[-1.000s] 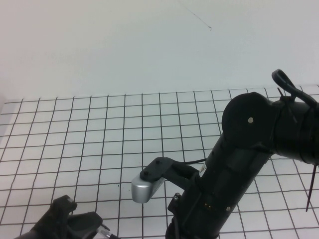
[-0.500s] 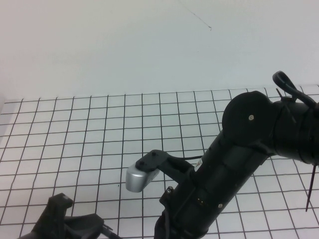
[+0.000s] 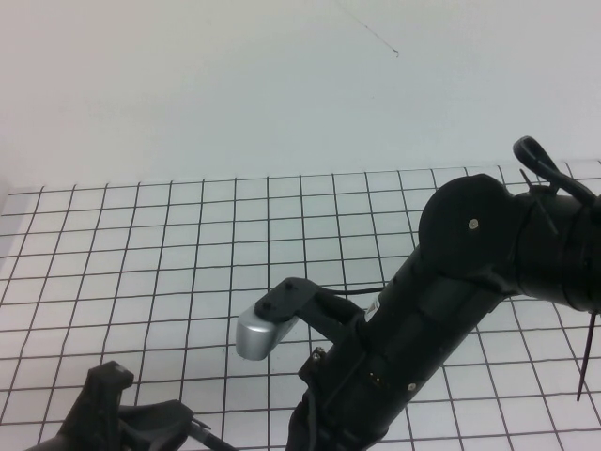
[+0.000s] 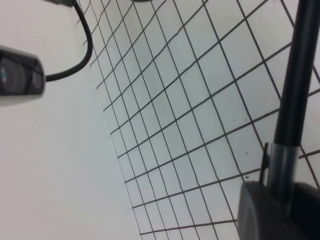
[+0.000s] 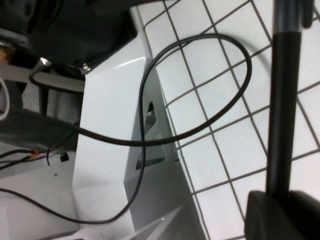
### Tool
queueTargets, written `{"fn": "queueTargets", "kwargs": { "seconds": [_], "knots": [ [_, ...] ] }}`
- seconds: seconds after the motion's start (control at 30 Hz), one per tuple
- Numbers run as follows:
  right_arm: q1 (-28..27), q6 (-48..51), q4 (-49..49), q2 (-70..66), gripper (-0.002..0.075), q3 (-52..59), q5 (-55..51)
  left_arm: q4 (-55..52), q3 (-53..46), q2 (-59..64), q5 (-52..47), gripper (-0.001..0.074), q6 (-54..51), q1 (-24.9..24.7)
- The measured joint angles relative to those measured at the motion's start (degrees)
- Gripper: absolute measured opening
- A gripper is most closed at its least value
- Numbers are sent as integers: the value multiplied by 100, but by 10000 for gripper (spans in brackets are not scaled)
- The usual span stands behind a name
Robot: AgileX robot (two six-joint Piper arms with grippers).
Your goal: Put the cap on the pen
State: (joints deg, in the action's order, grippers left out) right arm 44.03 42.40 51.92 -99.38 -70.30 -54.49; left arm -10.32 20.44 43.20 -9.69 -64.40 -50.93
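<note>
Squarely does it: seating the cap along the pen's own axis

Plainly the pen (image 4: 295,85) is off the gridded table (image 3: 188,244), carried in the air between the two arms. In the high view that meeting place sits low, at about six to seven o'clock.

The left gripper (image 4: 277,202) is down at seven o'clock in the high view. It is clamped on the end of the pen that bears a silvery band (image 4: 283,162) and a thin clip (image 4: 265,160). The right gripper (image 5: 280,200) hangs below the bulky right arm (image 3: 451,310), out of the high view near six o'clock, and is closed round the black barrel. The wrist camera (image 3: 258,336) above it points toward the left arm.

I cannot tell whether the clip end is the cap already partly on or the pen's bare front section. My reading is that the capping push is in hand or about to be finished.

To do it well, both grips should stay firm and the two ends should share one straight line. The arms should then close only along that line. Any sideways offset would bend the thin barrel or let it pivot in the pads. A slow, short push is safer than a quick one. The right arm is best placed to do the travelling, with the left acting as a fixed stop. Neither grip should loosen until the band no longer shows.
</note>
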Motion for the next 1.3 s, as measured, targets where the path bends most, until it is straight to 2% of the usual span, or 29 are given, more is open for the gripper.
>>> {"fn": "queueTargets", "kwargs": {
  "seconds": [0.2,0.3,0.47,0.53,0.67,0.73,0.77,0.87,0.97,1.13,1.2,1.3],
  "knots": [
    [0,13,-25,0,-3,0,-38,0,0,0,0,20,378,0],
    [-11,13,-265,0,-3,0,-61,0,0,0,0,87,724,0],
    [-201,-201,-729,20,-3,0,-61,-62,0,-22,-149,240,1341,0],
    [-414,-204,-891,20,-3,0,-6,-219,0,-56,-206,254,1497,0],
    [-998,-343,-1001,20,-3,0,192,-409,0,-255,-218,250,1573,0],
    [-1303,-549,-1046,9,-3,11,430,-409,0,-375,-218,221,1738,0],
    [-1473,-791,-1125,-2,-3,19,568,-409,0,-444,-218,183,1904,0],
    [-1893,-1443,-1390,-114,-3,65,812,-409,0,-613,-231,2,2596,0],
    [-2147,-2091,-1506,-370,-3,65,840,-411,0,-699,-181,0,3449,0],
    [-2192,-2186,-1528,-796,8,65,985,-411,0,-775,69,0,4237,0],
    [-2192,-2451,-1528,-922,50,65,1159,-411,0,-814,109,0,4408,0],
    [-2192,-2619,-1498,-1076,172,65,1299,-411,0,-933,109,0,4857,0]
  ]
}}
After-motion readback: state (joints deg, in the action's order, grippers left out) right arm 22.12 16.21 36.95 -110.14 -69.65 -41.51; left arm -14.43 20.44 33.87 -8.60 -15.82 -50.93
